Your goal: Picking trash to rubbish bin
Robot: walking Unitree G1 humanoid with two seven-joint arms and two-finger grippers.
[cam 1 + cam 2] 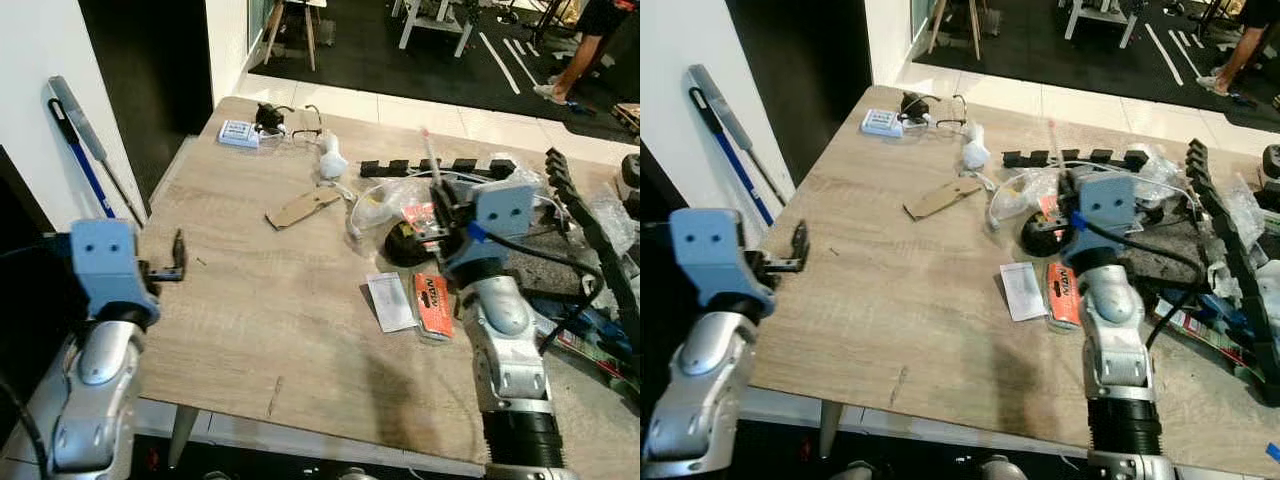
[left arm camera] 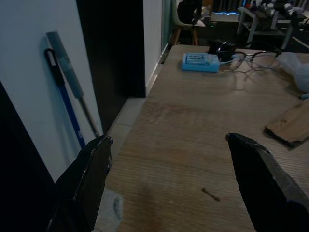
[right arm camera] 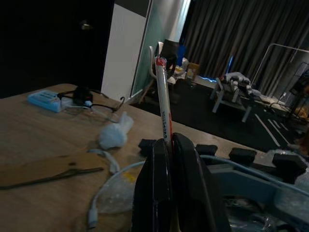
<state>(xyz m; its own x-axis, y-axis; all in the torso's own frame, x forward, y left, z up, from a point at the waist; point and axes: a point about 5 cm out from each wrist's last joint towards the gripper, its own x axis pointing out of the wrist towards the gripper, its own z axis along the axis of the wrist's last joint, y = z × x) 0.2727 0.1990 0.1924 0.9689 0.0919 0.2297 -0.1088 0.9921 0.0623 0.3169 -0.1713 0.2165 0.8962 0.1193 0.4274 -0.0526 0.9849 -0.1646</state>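
Observation:
My right gripper [image 1: 437,208] is shut on a thin white straw-like stick with a red tip [image 3: 163,104], which points up and away from the fingers [image 3: 159,183]. It hovers over the cluttered right half of the wooden table [image 1: 260,300]. My left gripper [image 1: 178,258] is open over the table's left edge, its fingers [image 2: 87,179] wide apart with nothing between them. Loose trash lies on the table: an orange packet [image 1: 433,303], a white paper slip [image 1: 390,300], a brown cardboard piece [image 1: 302,208] and a crumpled white wrapper [image 1: 332,160].
A black round object [image 1: 405,243], clear plastic bags [image 1: 395,200], cables and black plastic tracks [image 1: 585,215] crowd the right side. A blue box [image 1: 238,133] and glasses [image 1: 290,125] lie at the far end. A mop [image 1: 85,150] leans on the left wall. A person's legs [image 1: 580,50] stand far back.

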